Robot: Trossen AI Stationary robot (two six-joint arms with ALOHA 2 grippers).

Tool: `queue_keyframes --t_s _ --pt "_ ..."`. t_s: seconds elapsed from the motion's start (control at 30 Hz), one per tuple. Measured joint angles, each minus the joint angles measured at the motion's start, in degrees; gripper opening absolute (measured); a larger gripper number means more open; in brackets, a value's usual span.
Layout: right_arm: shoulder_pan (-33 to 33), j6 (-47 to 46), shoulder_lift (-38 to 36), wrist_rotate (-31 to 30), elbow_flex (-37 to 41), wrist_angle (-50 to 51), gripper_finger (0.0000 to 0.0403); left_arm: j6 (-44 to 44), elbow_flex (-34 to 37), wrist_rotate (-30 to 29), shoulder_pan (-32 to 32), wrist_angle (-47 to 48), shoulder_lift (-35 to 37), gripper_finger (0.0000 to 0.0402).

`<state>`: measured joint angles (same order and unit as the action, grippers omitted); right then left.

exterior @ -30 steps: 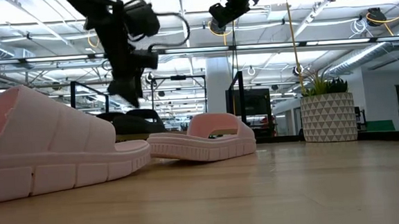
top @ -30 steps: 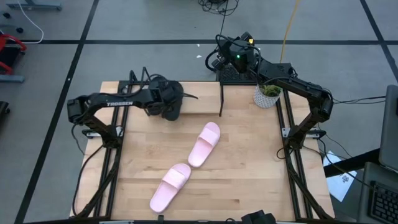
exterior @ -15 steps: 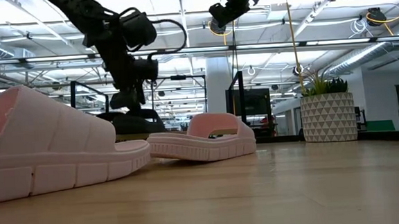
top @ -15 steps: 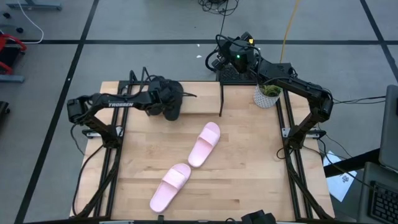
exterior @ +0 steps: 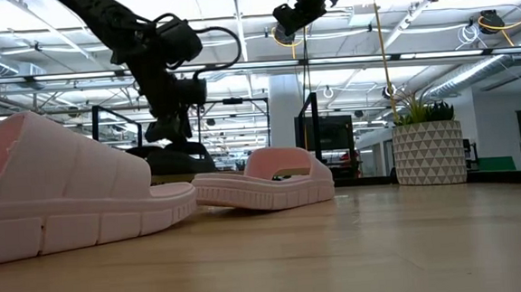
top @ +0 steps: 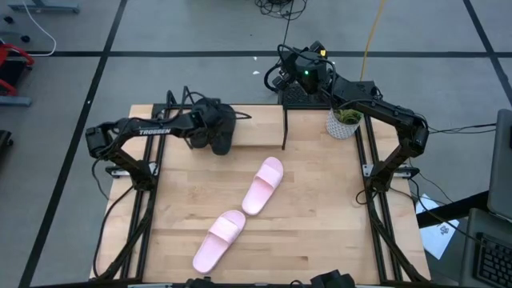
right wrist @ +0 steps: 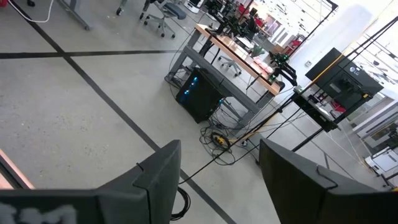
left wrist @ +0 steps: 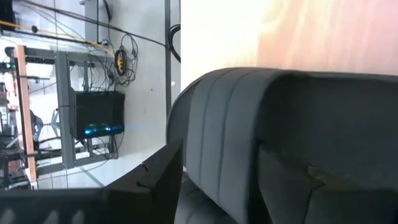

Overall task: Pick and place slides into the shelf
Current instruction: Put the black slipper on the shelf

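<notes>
Two pale pink slides lie sole-down on the table, one (top: 264, 186) mid-table and one (top: 218, 240) near the near edge. They fill the foreground of the low view (exterior: 267, 182) (exterior: 65, 208). Black slides (top: 222, 141) sit at the left end of the shelf (top: 260, 128) by the table's far edge. My left gripper (top: 214, 126) (exterior: 164, 129) hangs open right above a black slide's ridged strap (left wrist: 298, 106). My right gripper (top: 280, 76) (right wrist: 217, 165) is open and waits high beyond the far edge. My left gripper (left wrist: 221, 158) comes from above, its fingers spread over the black slide's strap (left wrist: 230, 124), one finger (left wrist: 163, 177) at the strap's edge. I cannot tell whether a finger touches it. The slide rests on the shelf.
A potted plant in a white patterned pot (top: 344, 122) (exterior: 428, 149) stands at the table's far right corner. A black keyboard-like thing (top: 304, 96) lies beyond the far edge under the right arm. The shelf's black wire end (top: 284, 128) stands upright. Bare wood lies right of the pink slides.
My left gripper has come down toward the shelf's left end and shifted slightly toward the far edge, ending just above the black slides. The right arm and the pink slides have kept still.
</notes>
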<state>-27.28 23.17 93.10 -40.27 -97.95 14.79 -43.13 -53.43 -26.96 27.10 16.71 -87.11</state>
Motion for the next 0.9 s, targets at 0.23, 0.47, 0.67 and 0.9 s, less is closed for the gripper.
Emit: queue_keyframes --t_s 0.23,0.47,0.67,0.9 --pt "0.01 -0.14 0.00 0.00 0.00 -0.44 0.0205 -0.46 -0.03 -0.46 0.37 -2.16 -3.28 0.0191" --pt "0.02 -0.45 0.00 0.04 0.00 -0.25 0.0205 -3.08 0.00 -9.37 -0.30 -5.05 -7.63 0.0181" --pt "0.01 -0.44 0.00 0.05 0.00 -0.26 0.0205 -3.74 -0.03 -9.44 -0.76 -7.39 -6.66 0.0111" --pt "0.02 -0.43 0.00 0.07 0.00 -0.39 0.0205 -4.62 -0.24 -9.13 -0.77 -8.35 -6.64 0.0019"
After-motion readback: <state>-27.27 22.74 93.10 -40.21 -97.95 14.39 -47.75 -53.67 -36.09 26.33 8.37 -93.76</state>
